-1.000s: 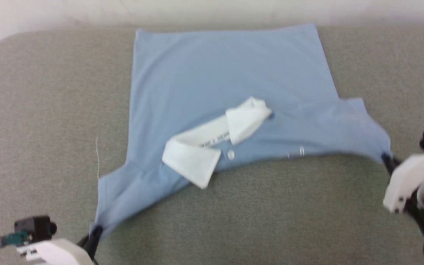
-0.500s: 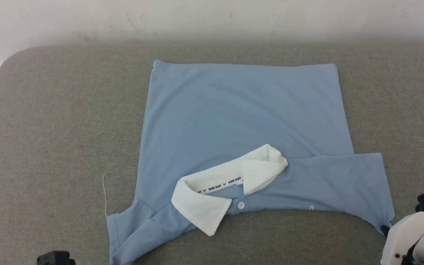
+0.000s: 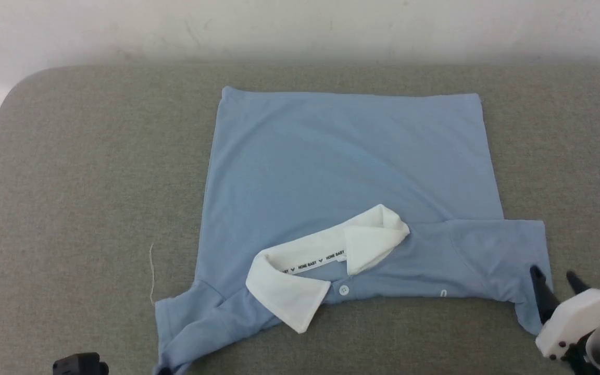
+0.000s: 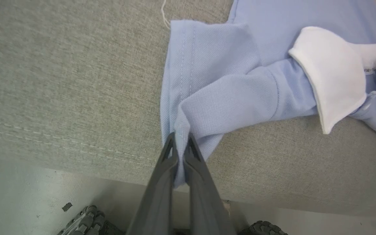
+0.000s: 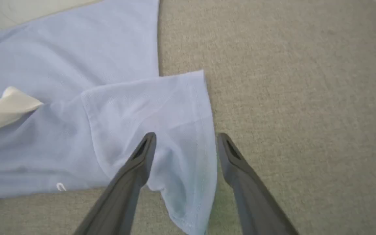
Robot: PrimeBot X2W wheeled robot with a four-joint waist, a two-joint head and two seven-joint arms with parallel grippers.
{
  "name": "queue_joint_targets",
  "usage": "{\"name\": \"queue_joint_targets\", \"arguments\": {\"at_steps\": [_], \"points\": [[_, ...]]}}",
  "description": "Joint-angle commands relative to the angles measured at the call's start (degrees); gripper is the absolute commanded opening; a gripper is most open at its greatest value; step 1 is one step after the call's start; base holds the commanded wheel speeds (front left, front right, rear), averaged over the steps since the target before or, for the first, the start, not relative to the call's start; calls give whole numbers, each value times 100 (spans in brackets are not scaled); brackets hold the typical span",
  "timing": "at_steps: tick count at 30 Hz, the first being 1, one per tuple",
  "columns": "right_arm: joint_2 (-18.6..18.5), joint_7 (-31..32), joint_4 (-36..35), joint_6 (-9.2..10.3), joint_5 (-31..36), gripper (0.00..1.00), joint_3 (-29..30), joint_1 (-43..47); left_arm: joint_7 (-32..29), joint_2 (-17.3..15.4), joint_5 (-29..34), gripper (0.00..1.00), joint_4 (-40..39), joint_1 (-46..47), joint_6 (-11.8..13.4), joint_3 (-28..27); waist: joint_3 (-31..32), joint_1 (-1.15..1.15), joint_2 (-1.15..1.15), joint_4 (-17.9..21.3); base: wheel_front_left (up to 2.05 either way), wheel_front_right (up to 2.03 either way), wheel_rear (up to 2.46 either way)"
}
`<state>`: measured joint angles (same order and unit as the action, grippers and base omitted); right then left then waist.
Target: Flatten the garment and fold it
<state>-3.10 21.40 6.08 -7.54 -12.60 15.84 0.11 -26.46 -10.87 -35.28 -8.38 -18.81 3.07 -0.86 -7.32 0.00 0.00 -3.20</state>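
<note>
1. Now the small light blue short-sleeved knit polo shirt (image 3: 347, 166) lies spread near the middle of the grey woven upholstered surface (image 3: 71, 182). Its hem is toward the far side and its white collar (image 3: 289, 286) is toward the robot.
2. The left gripper (image 4: 180, 143) has its fingers pressed together on the hem corner of the left sleeve (image 4: 207, 81), which is bunched and creased over itself.
3. The right gripper (image 5: 186, 137) has its fingers apart. One finger is above the right sleeve (image 5: 162, 107) and the other is above bare surface, with nothing pinched between them.
4. The step in hand looks like flattening. The left sleeve probably needs a gentle pull outward, kept low, until its crease opens, and it should be laid down before the grip lets go.
5. The collar sits skewed with one wing flipped up, so squaring it before any fold would likely give a neater result.
6. The textured covering will probably cling to the knit, so lifting slightly should work better than dragging.
7. The held corner is right at the near rim, so a hard pull toward the robot could draw cloth over the edge.
8. A loose white thread (image 3: 151, 273) lies just beside the left sleeve.
9. An off-white scuffed wall (image 3: 300, 26) stands behind the surface. Below the near rim, the left wrist view shows pale floor and a dark tyre (image 4: 266, 228).
</note>
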Motion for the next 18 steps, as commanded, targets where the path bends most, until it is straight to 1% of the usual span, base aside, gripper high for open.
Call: {"name": "queue_joint_targets", "arguments": {"at_steps": [1, 4, 6, 10, 14, 18], "points": [[21, -261, -106, 5, 17, 100, -49, -128, 60, 31, 11, 0, -30, 59, -50, 22, -27, 0, 0, -26, 0, 0, 0], [-32, -816, -207, 5, 136, 100, -133, -368, 96, 33, 34, 0, -75, 119, -54, 50, -76, 0, 0, -86, 0, 0, 0], [-139, -1148, -182, 5, 223, 100, -213, -633, 111, 31, 51, 0, -107, 168, -45, 61, -120, 0, 0, -124, 0, 0, 0], [-394, -1627, 239, 5, 262, 100, -353, -1332, 106, 15, 81, 0, -160, 287, -58, 118, -232, 0, 0, -246, 0, 0, 0], [-692, -1719, 975, 5, 214, 100, -458, -2199, 127, 21, 92, 0, -201, 445, -100, 190, -455, 0, 0, -429, 0, 0, 0], [-968, -1506, 1709, 5, 151, 100, -577, -3171, 186, 55, 101, 0, -210, 644, -126, 249, -838, 0, 0, -632, 0, 0, 0]]}}
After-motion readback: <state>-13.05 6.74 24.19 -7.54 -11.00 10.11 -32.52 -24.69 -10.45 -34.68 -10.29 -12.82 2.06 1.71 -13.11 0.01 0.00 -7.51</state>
